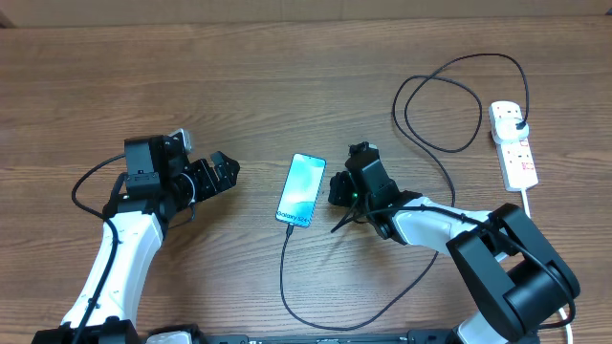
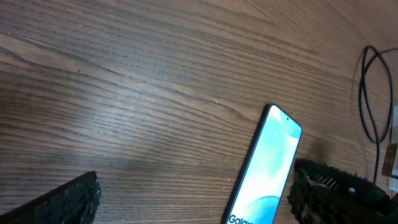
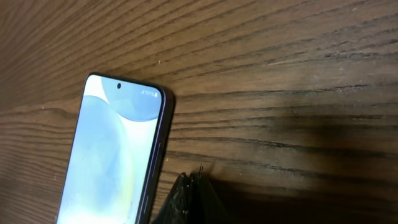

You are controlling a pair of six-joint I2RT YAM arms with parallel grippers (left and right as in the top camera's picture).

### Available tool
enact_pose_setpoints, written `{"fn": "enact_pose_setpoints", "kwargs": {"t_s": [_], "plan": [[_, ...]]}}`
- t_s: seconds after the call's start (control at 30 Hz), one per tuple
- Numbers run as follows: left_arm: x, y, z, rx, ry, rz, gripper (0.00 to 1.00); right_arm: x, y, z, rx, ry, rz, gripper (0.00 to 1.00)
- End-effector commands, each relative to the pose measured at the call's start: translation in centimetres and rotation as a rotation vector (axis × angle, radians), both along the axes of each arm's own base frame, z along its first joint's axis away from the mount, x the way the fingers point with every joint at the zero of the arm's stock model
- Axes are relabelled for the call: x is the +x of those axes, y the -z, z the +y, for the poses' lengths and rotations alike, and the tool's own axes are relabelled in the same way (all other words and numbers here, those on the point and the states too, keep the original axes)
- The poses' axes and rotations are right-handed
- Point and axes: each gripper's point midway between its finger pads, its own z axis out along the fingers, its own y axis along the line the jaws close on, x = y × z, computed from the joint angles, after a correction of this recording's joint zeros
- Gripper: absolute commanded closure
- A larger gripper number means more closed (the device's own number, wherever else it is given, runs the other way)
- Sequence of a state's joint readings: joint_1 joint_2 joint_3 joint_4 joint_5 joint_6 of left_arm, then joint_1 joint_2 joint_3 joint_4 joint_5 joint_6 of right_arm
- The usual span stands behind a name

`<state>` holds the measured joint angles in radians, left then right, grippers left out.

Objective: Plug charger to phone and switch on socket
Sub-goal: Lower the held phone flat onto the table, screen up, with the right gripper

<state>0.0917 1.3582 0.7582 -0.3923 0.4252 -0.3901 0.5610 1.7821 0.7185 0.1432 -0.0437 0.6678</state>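
Your phone lies flat near the middle of the wooden table. It's screen up and lit light blue-teal, with dark "Galaxy" text along the short edge facing the arms' bases. It's slim, with a dark frame and a punch-hole camera at the far end.

The charger, a thin black cable, meets that Galaxy edge. From there it swings down and around to the right, loops, and ends in a black plug sitting in the socket. That's the white strip with red marks, well off to the right.

Your right gripper sits just beside the phone's right long edge, fingers pressed together on nothing. Your left gripper is near the phone's left side, jaws spread wide and empty.
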Motion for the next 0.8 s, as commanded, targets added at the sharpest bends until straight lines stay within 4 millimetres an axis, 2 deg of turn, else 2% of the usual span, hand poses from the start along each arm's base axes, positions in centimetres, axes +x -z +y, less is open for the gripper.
{"fn": "enact_pose_setpoints", "kwargs": {"t_s": [0.0,0.3,0.57,0.77], "plan": [[0.2,-0.6,0.2,0.007,-0.010,-0.019,0.00,-0.1,0.4,1.0,0.033,-0.015,0.025,0.96],[0.2,-0.6,0.2,0.007,-0.010,-0.019,0.01,-0.5,0.8,2.3,0.049,-0.049,0.017,0.96],[0.2,-0.6,0.2,0.007,-0.010,-0.019,0.00,0.6,-0.4,3.2,0.088,-0.063,-0.048,0.96],[0.2,-0.6,0.2,0.008,-0.010,-0.019,0.00,0.7,-0.6,3.3,0.092,-0.065,-0.058,0.96]]}}
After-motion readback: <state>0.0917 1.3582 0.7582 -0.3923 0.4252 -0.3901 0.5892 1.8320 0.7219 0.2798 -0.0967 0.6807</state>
